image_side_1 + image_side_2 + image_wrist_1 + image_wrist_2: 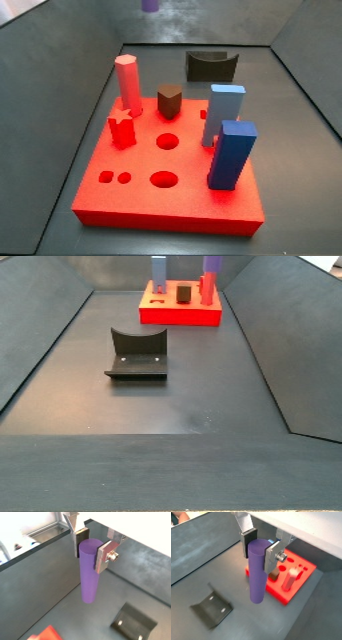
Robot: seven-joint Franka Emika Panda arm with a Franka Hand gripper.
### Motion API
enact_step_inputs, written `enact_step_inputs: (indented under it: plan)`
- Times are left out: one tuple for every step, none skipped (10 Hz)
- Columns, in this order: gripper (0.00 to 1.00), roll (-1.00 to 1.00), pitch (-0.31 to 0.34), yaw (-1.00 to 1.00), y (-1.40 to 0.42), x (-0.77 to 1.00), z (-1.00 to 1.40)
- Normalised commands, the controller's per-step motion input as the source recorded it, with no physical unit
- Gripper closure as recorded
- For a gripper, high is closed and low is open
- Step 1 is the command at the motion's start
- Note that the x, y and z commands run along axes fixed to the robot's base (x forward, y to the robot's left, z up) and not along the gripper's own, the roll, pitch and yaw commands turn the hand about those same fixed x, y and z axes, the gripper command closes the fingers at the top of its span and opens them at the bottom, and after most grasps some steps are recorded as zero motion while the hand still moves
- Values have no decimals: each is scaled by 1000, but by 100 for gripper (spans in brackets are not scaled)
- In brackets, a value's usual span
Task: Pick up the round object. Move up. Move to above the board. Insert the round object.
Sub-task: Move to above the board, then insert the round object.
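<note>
I am seeing no writing anywhere. The gripper [93, 546] is clamping the top of the purple peg [88, 574], hanging upright above the floor. In a side view only its tip [150, 5] is showing at top centre. The board [174, 170] is carrying blue blocks [231, 152] and a salmon post [130, 86]; the fixture [138, 353] is sitting nearby.

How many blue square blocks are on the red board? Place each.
2. The lighter blue square block stands behind the darker one, both along one edge of the bright red board. The gripper holds the purple cylinder aloft.
</note>
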Motion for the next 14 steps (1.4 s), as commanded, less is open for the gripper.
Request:
enact_step_inputs:
  plan:
    - [100, -7, 218, 120, -1000, 185, 53]
    - [100, -19, 193, 53, -1000, 205, 53]
    - [100, 4, 173, 42, -1000, 205, 57]
    - [100, 2, 138, 26, -1000, 217, 64]
    - [100, -6, 120, 19, -1000, 234, 68]
    - [100, 15, 113, 17, -935, 233, 67]
    - [100, 13, 118, 11, -645, 186, 58]
    - [100, 20, 119, 12, -325, 124, 43]
    - [100, 23, 99, 13, -174, 92, 30]
    - [100, 0, -3, 0, -106, 249, -534]
    - [100, 0, -3, 0, -197, 297, -437]
    - [100, 0, 0, 0, -277, 289, -317]
    - [100, 0, 0, 0, -297, 277, -289]
    - [100, 0, -14, 0, -306, 240, -329]
